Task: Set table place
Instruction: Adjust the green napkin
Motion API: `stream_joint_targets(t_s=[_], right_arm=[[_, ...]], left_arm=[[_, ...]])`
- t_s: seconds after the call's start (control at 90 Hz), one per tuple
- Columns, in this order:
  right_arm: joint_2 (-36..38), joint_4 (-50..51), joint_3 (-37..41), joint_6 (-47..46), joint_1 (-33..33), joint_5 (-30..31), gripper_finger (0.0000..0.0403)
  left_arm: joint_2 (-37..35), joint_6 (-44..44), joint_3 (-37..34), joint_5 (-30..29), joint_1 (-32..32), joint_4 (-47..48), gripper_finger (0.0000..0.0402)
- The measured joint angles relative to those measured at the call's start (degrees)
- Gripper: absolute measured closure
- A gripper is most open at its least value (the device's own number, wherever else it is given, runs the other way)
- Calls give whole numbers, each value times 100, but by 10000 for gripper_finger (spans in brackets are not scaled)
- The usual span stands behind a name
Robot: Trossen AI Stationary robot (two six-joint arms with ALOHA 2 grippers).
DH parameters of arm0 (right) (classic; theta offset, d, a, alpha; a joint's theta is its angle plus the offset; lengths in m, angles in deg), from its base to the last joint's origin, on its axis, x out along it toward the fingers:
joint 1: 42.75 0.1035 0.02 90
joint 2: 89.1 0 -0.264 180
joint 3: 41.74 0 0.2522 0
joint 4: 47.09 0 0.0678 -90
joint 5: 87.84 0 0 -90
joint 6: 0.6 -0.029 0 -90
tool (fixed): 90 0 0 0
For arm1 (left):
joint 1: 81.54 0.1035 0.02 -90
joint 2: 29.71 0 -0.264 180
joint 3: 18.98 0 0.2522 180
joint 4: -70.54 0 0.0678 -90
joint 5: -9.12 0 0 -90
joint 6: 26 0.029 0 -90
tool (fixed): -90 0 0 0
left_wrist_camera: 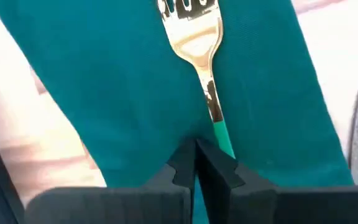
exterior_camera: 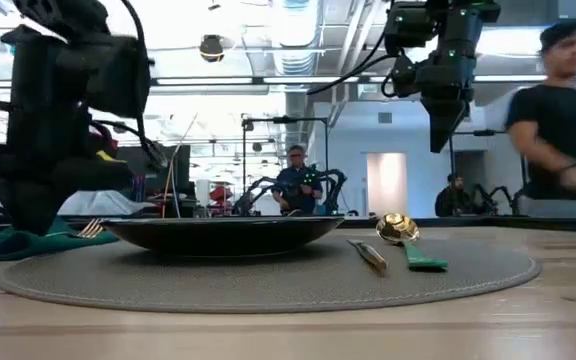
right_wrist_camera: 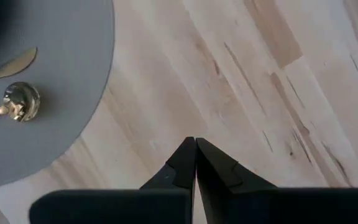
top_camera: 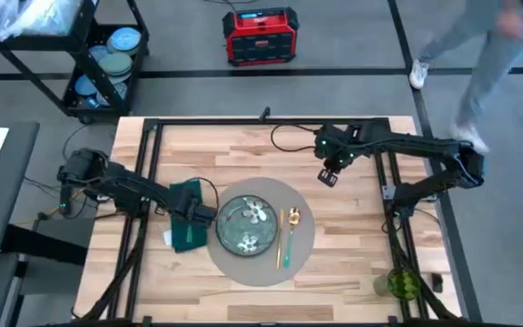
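Jaws of left gripper (left_wrist_camera: pixel 196 163) closed above fork (left_wrist_camera: pixel 199 56) on napkin (left_wrist_camera: pixel 104 93), beside placemat (top_camera: pixel 309 238); right gripper's (right_wrist_camera: pixel 196 163) pressed together.

We're looking at two dark, jointed arms trailing thin black cables. The right gripper (top_camera: pixel 328 176) shows green indicator lights just behind it. Close in, the left gripper (left_wrist_camera: pixel 196 163) has matte black fingers with stepped, notched tips on a blocky base.

Left hand (left_wrist_camera: pixel 196 163) and right hand (right_wrist_camera: pixel 195 163) closed.
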Motion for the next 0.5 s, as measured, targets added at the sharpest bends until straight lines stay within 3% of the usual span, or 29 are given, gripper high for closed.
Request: stream_joint_targets(t_s=[0.5], right_arm=[[2,-19,0,123,12,2,403]], left_arm=[[3,-1102,39,465,-1267,-318,401]])
